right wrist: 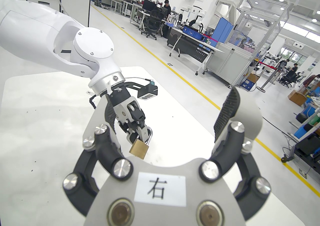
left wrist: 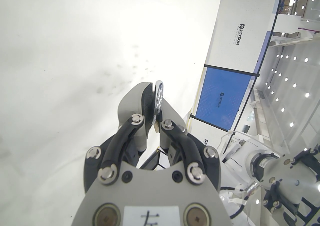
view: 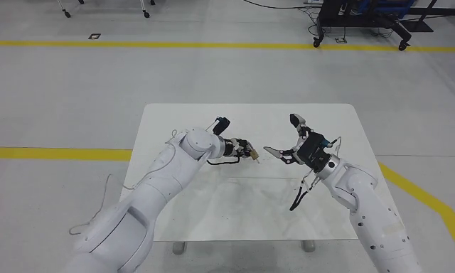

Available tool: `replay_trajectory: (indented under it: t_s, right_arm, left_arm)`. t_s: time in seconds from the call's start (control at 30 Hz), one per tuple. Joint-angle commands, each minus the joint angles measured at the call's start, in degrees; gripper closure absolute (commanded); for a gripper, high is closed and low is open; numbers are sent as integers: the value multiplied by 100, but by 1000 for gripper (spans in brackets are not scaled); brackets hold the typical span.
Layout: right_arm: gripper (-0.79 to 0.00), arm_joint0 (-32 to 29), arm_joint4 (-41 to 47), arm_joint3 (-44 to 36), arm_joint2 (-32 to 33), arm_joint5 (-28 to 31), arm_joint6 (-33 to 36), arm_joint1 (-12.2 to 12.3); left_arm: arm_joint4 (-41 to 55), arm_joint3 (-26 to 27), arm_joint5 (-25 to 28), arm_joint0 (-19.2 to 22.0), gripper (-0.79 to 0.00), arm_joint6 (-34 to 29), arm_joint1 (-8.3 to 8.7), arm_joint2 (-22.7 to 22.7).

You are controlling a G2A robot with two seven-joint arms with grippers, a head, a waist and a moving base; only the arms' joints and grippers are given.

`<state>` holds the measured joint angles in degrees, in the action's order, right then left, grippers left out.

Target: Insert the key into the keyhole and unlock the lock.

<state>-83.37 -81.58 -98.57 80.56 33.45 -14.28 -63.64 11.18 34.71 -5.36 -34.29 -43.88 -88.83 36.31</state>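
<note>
A small brass padlock [right wrist: 139, 149] with a silver shackle hangs in the air over the middle of the white table [view: 213, 216]. My left gripper [right wrist: 143, 134] is shut on its shackle, with the brass body below the fingers. In the top view the padlock [view: 253, 154] sits at the tip of the left gripper [view: 245, 151]. The left wrist view has the silver shackle [left wrist: 159, 96] pinched in the left gripper [left wrist: 156, 101]. My right gripper [view: 281, 135] stands open a short way to the right of the lock, facing it, nothing between its fingers [right wrist: 228, 109].
The table's right and far edges lie beyond both grippers. A black cable [view: 302, 191] hangs from the right arm over the table. Beyond the far edge the floor carries a yellow line [view: 213, 43].
</note>
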Motion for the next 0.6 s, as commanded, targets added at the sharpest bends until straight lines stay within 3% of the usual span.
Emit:
replay_trajectory:
  t_s: [0.0, 0.17, 0.3, 0.33, 0.37, 0.57]
  right_arm:
    - [-785, 0, 0, 0, 0, 0, 0, 0]
    - [-785, 0, 0, 0, 0, 0, 0, 0]
    - [-785, 0, 0, 0, 0, 0, 0, 0]
    - [-785, 0, 0, 0, 0, 0, 0, 0]
    - [-785, 0, 0, 0, 0, 0, 0, 0]
    - [-785, 0, 0, 0, 0, 0, 0, 0]
  left_arm:
    - [-24, -183, -30, 53, 0, -26, -83, -74]
    - [-27, -551, -4, 176, 0, -100, -258, -168]
    - [-48, -764, 38, 244, -446, -185, -354, -200]
    - [-68, -787, 96, 259, -671, -206, -372, -207]
    - [-42, -826, 167, 264, -785, -246, -390, -192]
    - [213, -858, 551, 311, -785, -567, -371, 26]
